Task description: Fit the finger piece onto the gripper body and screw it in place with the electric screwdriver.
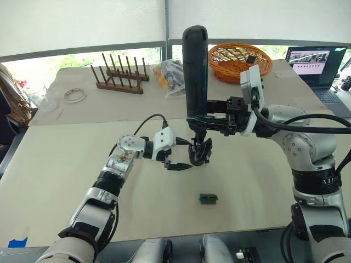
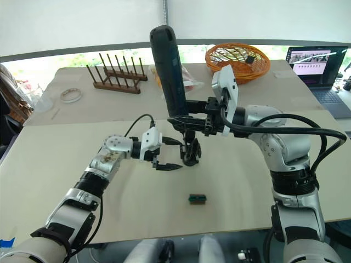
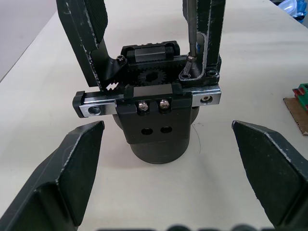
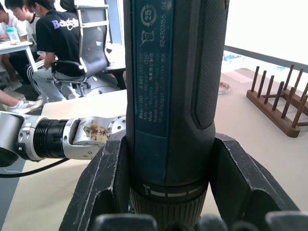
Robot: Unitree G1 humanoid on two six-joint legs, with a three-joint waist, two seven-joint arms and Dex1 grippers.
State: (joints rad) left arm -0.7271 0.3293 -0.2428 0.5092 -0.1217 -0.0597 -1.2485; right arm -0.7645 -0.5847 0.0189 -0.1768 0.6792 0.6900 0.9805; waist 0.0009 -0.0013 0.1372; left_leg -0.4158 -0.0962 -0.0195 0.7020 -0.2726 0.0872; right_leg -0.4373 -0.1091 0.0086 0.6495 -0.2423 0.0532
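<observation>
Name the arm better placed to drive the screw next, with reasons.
Right. The right gripper grips the electric screwdriver upright, bit on a screw of the gripper body; the left gripper stands open beside it.

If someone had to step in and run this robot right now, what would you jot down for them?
Right gripper: shut on the electric screwdriver, held upright, bit tip down on a screw of the gripper body.
Left gripper: open, fingers either side of the gripper body, not touching it.
The gripper body stands on the table. The finger piece is already seated on it.
Still to do: finish driving the screw, lift the driver away.
A small green block lies nearer the robot, unused.
</observation>
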